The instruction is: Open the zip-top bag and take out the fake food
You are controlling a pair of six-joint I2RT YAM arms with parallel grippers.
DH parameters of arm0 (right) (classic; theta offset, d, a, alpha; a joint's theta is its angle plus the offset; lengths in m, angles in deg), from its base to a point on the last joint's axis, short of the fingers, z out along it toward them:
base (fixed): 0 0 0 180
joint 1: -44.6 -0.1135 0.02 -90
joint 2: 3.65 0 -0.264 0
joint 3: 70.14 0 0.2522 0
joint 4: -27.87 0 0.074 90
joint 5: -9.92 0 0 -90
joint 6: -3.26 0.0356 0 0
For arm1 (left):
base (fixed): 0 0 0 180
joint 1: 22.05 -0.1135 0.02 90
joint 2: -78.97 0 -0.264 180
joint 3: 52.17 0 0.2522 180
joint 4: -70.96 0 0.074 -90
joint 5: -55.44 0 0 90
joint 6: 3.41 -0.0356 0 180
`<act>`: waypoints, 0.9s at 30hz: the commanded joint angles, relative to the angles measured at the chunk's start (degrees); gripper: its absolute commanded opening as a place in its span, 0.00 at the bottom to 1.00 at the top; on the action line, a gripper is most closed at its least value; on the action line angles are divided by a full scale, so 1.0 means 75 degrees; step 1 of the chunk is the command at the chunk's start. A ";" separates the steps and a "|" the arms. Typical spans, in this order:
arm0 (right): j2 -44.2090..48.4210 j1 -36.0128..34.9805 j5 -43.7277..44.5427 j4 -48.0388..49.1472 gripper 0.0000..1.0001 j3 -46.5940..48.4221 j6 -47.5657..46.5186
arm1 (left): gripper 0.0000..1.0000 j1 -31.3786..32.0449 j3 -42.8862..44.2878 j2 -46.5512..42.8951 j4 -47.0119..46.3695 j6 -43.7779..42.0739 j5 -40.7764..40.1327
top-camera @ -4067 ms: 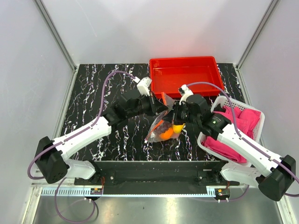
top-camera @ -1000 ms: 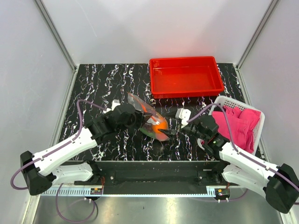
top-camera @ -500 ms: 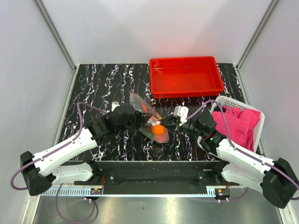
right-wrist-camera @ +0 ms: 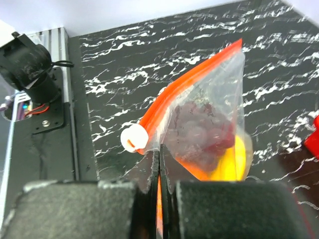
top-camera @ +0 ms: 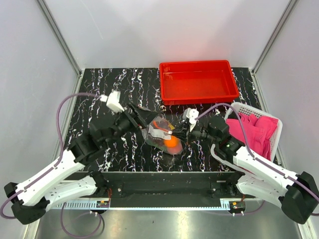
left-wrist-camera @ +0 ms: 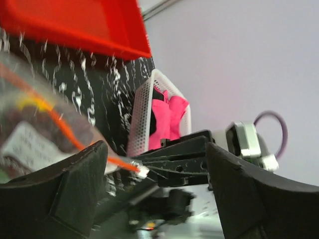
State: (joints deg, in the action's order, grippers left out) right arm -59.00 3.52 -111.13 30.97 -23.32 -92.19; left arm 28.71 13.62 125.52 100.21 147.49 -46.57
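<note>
The zip-top bag point(top-camera: 158, 133) is a clear pouch with an orange-red zip strip, at mid-table between the two arms. Through the plastic I see fake food: an orange ball point(top-camera: 172, 143), a purple grape bunch point(right-wrist-camera: 205, 124) and a yellow fruit point(right-wrist-camera: 239, 158). My right gripper point(top-camera: 178, 133) is shut on the bag's zip edge point(right-wrist-camera: 164, 117), just beside the white slider point(right-wrist-camera: 133, 138). My left gripper point(top-camera: 141, 118) stands open at the bag's left side, its fingers point(left-wrist-camera: 79, 186) wide apart and holding nothing; the bag point(left-wrist-camera: 35, 124) lies beside its left finger.
A red tray point(top-camera: 165, 84) stands at the back, right of centre. A white basket point(top-camera: 247, 107) with pink cloths point(top-camera: 255, 133) sits at the right, close behind my right arm. Metal frame rails run along both sides.
My left gripper has let go of the bag and opened, its arm drawn back to the left. My right gripper has closed on the zip edge. The bag has shifted a little.
</note>
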 commanded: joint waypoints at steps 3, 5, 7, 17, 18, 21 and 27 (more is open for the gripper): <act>0.0220 0.0040 -0.0325 -0.1193 0.00 0.0900 0.0398 | 0.75 0.0005 0.1791 0.1503 0.0243 -0.4998 0.2899; 0.0267 0.0168 -0.0337 -0.1240 0.00 0.0959 0.0655 | 0.74 0.0005 0.2003 0.1878 0.0268 -0.5400 0.3566; 0.0314 0.0344 -0.0407 -0.1310 0.00 0.1041 0.0935 | 0.72 0.0005 0.2097 0.2055 0.0267 -0.5939 0.3792; 0.0209 0.1973 -0.2656 -0.1697 0.00 0.1100 0.1594 | 0.70 0.0005 0.2191 0.2477 0.0361 -0.7405 0.4694; 0.0197 0.1973 -0.2727 -0.1709 0.00 0.1112 0.1583 | 0.71 0.0005 0.2157 0.2536 0.0349 -0.7638 0.4765; 0.0068 0.1997 -0.3078 -0.1779 0.00 0.1170 0.1606 | 0.71 0.0005 0.2110 0.2711 0.0338 -0.8072 0.4812; -0.0213 0.2020 -0.3430 -0.1897 0.00 0.1451 0.1992 | 0.57 0.0075 0.1852 0.2841 -0.0037 -0.9139 0.4742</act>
State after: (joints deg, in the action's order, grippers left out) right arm -60.03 18.31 -132.44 15.78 -16.52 -79.93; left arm 28.84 27.57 146.74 104.36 86.58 -12.63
